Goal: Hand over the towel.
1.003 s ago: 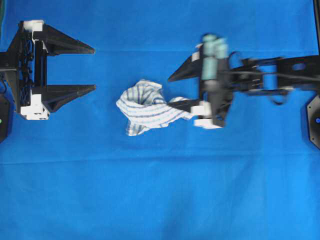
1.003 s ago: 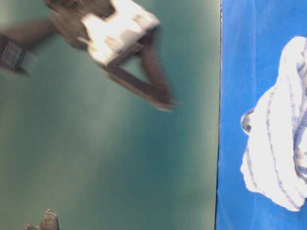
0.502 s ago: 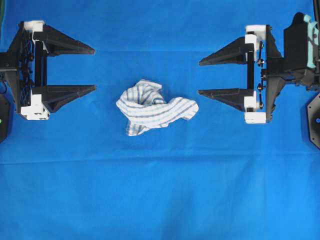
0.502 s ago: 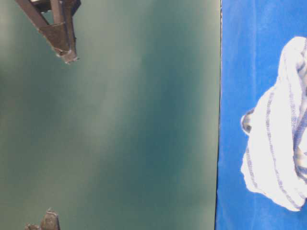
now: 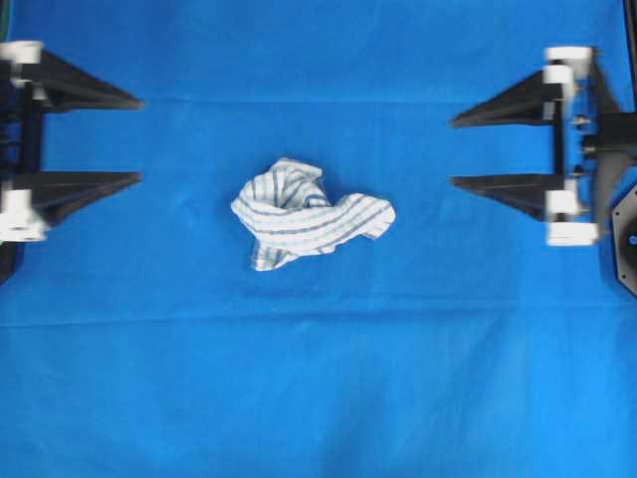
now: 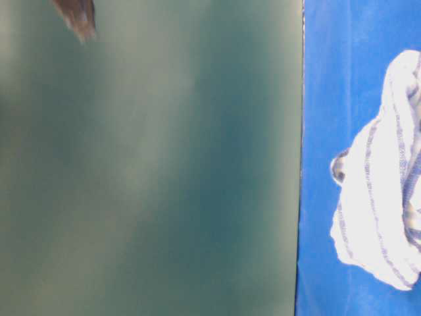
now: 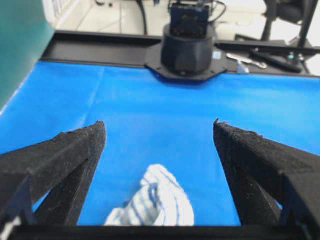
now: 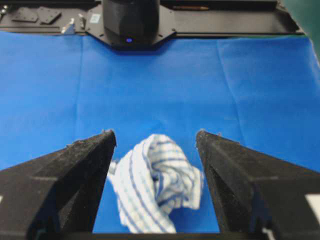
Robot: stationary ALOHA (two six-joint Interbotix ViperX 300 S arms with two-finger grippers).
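Observation:
The towel, white with thin blue and grey stripes, lies crumpled on the blue sheet near the middle, and nothing touches it. My left gripper stands open at the left edge, well clear of the towel. At the right, my right gripper is open too, a short way from the towel's right end. The left wrist view has the towel low between the spread fingers of the left gripper. In the right wrist view the towel lies beyond the open right gripper. At table level the towel fills the right edge.
The blue sheet covers the whole work surface. The right arm's base stands at the far end in the left wrist view, and the left arm's base in the right wrist view. A green backdrop fills most of the table-level view.
My right gripper, whose lower finger lay at the towel's right end, has drawn back to the right. In the last half second the left gripper has drawn back to the left. The towel stays put.

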